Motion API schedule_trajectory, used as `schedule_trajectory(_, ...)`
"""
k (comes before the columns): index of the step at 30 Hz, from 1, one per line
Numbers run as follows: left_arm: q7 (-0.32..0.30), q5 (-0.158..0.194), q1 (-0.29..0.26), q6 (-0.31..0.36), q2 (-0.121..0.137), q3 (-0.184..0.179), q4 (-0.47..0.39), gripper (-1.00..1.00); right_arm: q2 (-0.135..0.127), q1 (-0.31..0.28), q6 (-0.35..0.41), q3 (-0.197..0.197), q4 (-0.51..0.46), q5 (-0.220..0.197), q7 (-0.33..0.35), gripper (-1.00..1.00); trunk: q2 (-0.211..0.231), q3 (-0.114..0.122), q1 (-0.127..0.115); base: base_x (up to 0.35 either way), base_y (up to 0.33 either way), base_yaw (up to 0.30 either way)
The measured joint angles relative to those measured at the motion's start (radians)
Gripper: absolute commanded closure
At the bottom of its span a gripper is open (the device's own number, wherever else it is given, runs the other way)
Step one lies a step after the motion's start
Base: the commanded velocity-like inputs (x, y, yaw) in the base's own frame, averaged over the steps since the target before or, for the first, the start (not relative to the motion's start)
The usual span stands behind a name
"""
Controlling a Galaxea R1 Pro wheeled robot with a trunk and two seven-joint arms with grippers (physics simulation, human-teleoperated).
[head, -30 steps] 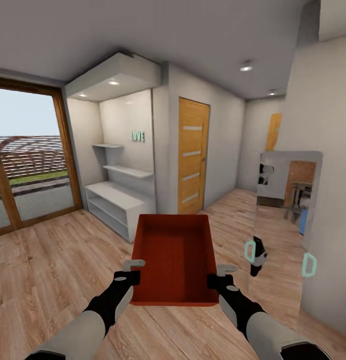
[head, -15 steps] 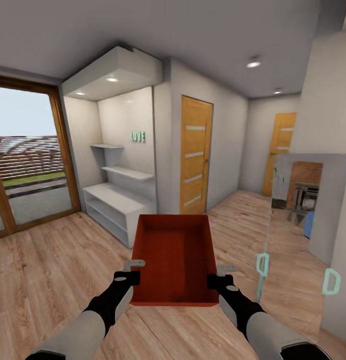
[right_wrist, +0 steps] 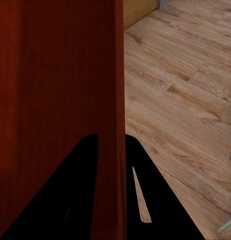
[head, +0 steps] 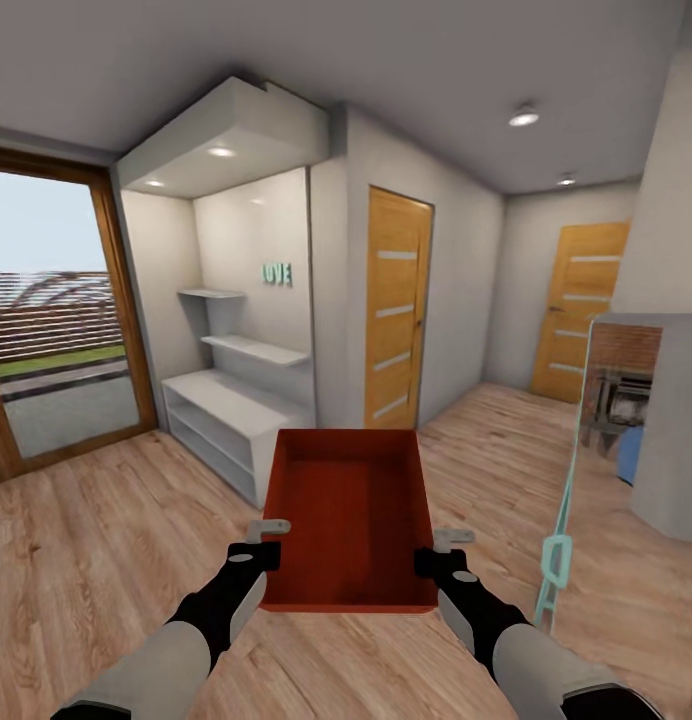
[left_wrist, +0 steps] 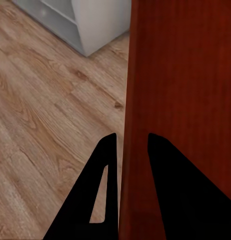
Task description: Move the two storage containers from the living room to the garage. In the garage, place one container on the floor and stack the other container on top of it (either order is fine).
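One red-orange storage container (head: 348,520) carried level between both arms, above a light wood plank floor (head: 96,540).

The left gripper (head: 269,540) pinches the bin's left wall and the right gripper (head: 441,550) pinches its right wall — in each wrist view a dark finger (left_wrist: 106,170) sits on either side of the thin red wall, one inside, one outside. The bin is open-topped and empty, its long axis pointing ahead. Beyond it stand white built-in shelves (head: 231,400) — just right of them a wooden door (head: 396,310), with a second wooden door (head: 583,310) farther right. A large glass door (head: 46,320) is at left.
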Motion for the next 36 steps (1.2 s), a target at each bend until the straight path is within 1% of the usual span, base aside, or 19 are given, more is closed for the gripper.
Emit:
schedule_trajectory(7, 0.000, 0.000, 0.000, 0.000, 0.000, -0.002, -0.001, 1.00, 0.000, 0.000, -0.002, 0.000, 0.000, 0.000, 0.000, 1.00, 0.000, 0.000, 0.000, 0.323, 0.081, -0.007)
schedule_trajectory(11, 0.000, 0.001, 0.000, -0.001, 0.001, -0.003, -0.001, 1.00, 0.000, 0.000, -0.003, -0.001, 0.000, 0.000, 0.000, 1.00, 0.000, 0.000, 0.000, 0.323, 0.081, -0.140)
schedule_trajectory(36, 0.000, 0.000, 0.000, -0.001, 0.000, -0.002, -0.001, 1.00, 0.000, 0.000, -0.003, 0.000, 0.000, 0.000, 0.000, 1.00, 0.000, 0.000, 0.000, 0.323, 0.094, -0.239)
